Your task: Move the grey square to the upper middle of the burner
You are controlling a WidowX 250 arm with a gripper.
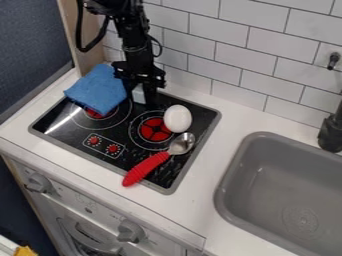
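The black gripper (141, 93) hangs at the back edge of the black stovetop (127, 127), between the blue cloth and the white egg-shaped object. Between its fingers is the small light grey square (139, 94), with the gripper shut on it. The square is at the upper middle of the stovetop, its sides partly covered by the fingers. Whether it touches the surface, I cannot tell.
A folded blue cloth (101, 89) lies over the stovetop's back left corner. The white egg-shaped object (178, 118) sits right of the gripper. A red-handled spoon (148, 167) lies nearer the front. The grey sink (230, 175) is at right, the tiled wall behind.
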